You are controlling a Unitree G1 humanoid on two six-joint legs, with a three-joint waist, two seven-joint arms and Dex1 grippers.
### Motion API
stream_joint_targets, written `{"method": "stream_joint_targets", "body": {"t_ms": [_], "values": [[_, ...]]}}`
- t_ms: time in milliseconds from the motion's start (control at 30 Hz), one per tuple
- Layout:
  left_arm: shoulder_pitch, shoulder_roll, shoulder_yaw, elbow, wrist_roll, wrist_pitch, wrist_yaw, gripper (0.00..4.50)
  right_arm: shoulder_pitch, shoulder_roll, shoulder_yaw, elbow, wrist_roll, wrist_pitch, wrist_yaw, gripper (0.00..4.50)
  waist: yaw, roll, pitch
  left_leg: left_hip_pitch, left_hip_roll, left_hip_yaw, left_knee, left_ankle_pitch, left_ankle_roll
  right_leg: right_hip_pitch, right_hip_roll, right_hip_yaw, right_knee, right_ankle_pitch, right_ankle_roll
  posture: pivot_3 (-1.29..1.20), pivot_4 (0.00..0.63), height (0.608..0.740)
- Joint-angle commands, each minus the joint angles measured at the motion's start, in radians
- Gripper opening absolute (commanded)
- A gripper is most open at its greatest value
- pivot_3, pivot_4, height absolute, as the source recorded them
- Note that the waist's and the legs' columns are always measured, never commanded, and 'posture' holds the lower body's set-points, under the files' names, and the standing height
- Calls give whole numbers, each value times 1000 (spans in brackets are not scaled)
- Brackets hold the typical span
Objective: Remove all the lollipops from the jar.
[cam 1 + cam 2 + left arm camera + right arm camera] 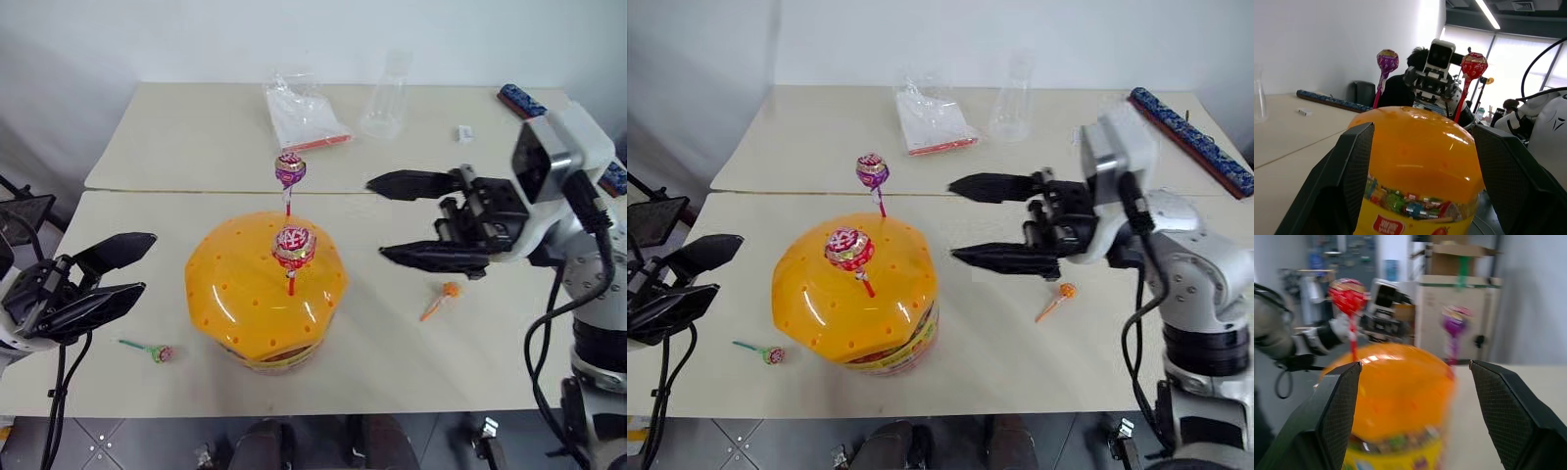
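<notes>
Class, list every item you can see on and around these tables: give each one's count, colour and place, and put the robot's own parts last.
Jar: one, clear with an orange dome lid, on the near table.
Lollipops in the lid: two; red-wrapped on a red stick, purple-wrapped on a red stick, both upright.
Lollipops on the table: two; one on a green stick to the jar's left, one orange to its right.
Plastic bag: one, clear with a red strip, far table.
Plastic cup: one, clear, far table.
Dark blue strip: one, far table's right edge.
Left claw: black, open, left of the jar.
Right claw: black, open, right of the jar.
</notes>
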Motion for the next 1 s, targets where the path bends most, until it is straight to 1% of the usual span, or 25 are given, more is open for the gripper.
{"method": "stream_joint_targets", "body": {"t_ms": [33,100,200,267,333,467,567,733,867,1000], "values": [[11,-9,22,-33,-16,-10,1,3398,-48,28,29,-15,6,-3,53,3682,1,0,0,0,-1,0,0,0,0,0,0,-1,0,0,0,0,150,740],[9,-21,22,-45,-18,-20,8,3398,-68,40,56,-10,-9,-5,95,3682,1,-1,0,0,-1,1,0,0,1,0,0,-1,0,0,1,0,150,740],[14,-39,21,-67,-17,-34,12,3398,-87,30,122,-7,-71,-23,186,3682,-2,-1,-1,0,-1,1,1,0,2,0,0,-2,0,0,1,0,150,740],[25,-57,21,-80,-13,-42,15,3398,-117,66,152,10,-99,-13,155,3682,-4,-1,-1,0,-1,2,1,1,2,0,0,-2,0,0,1,0,150,740],[40,-74,14,-87,-6,-50,15,3398,-163,101,173,31,-93,52,87,3682,-8,-1,-1,1,-1,2,1,1,2,0,0,-2,2,0,1,0,150,740],[40,-89,-8,-74,15,-65,7,3398,-197,142,203,52,-127,35,129,3682,-6,-1,-1,1,1,3,1,1,2,-1,1,-2,3,0,1,0,150,740],[31,-92,-17,-60,25,-73,5,3398,-219,182,225,68,-146,33,130,3043,-3,-2,-1,1,0,3,1,1,2,-1,1,-2,2,0,1,0,150,740],[24,-82,-19,-38,29,-81,-6,3398,-234,228,254,74,-173,15,170,1386,-5,-2,-1,1,0,3,0,1,2,-1,1,-2,2,0,1,0,150,740],[23,-77,-13,-34,22,-81,-12,3398,-237,254,248,86,-186,-4,192,63,-5,-2,-1,1,0,3,0,1,2,-1,1,-3,2,0,1,0,150,740],[13,-77,0,-52,-19,-75,0,3398,-228,313,149,128,-68,31,158,10,-6,-2,-1,1,0,3,0,1,2,-1,1,-3,3,0,1,0,150,740]]}}
